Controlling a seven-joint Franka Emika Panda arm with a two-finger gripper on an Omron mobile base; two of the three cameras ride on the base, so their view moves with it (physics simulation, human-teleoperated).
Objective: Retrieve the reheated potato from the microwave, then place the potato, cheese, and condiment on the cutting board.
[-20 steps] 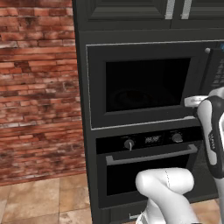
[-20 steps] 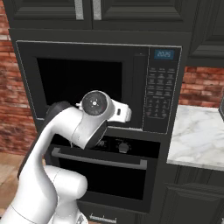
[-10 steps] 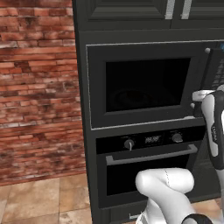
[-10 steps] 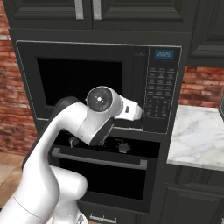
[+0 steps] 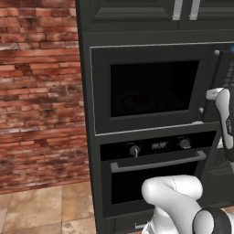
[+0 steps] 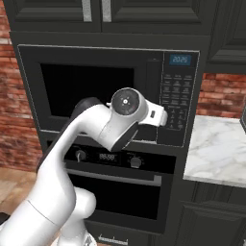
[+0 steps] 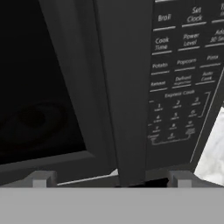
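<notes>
At the microwave's (image 6: 110, 91) lower right, you have the gripper (image 7: 111, 178) up close against the front, its two fingers (image 7: 41, 178) set wide apart with nothing between them. Through the hand view, one tip sits under the door's bottom frame and the other under the button panel (image 7: 183, 83), with the door's vertical handle running down between them. You can read labels such as Cook Time, Power Level, Popcorn and Potato on that panel, above rows of number keys. Behind the dark glass door (image 5: 153, 87), shut in both base views, a round turntable shape is faintly visible; you cannot tell whether the potato is in there, the interior being too dark. From the right base view, the white arm (image 6: 96, 134) bends up from the lower left and its wrist ends just beside the panel's lower left corner, below the blue clock display (image 6: 180, 59). Directly under the microwave sits the black oven (image 6: 115, 187) with its knobs and bar handle. A marble counter (image 6: 216, 153) juts in at the right, and a brick wall (image 5: 41, 91) flanks the dark cabinet column on the left.
</notes>
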